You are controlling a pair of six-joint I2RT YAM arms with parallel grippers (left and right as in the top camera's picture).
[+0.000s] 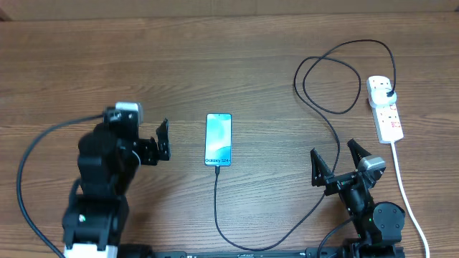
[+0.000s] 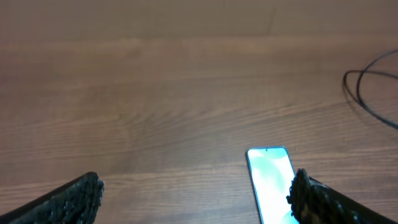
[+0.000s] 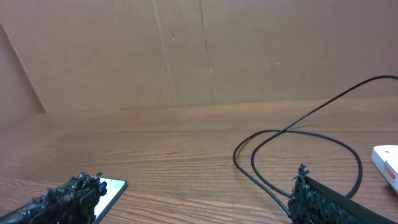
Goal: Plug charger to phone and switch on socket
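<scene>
The phone (image 1: 219, 139) lies flat at the table's middle, screen up and lit blue-teal. The charger's black cable (image 1: 315, 201) runs from the phone's near end, curves right, loops at the back and ends in a black plug (image 1: 388, 93) seated in the white socket strip (image 1: 386, 109) at the right. My left gripper (image 1: 163, 139) is open and empty just left of the phone (image 2: 268, 180). My right gripper (image 1: 336, 159) is open and empty, between phone and socket, with the cable (image 3: 292, 143) passing its fingers. The phone's corner (image 3: 112, 190) and the socket's edge (image 3: 387, 163) show in the right wrist view.
The socket's thick white cord (image 1: 407, 197) runs down the right side to the table's front edge. A brown cardboard wall (image 3: 186, 50) stands behind the table. Both arm bases sit at the front.
</scene>
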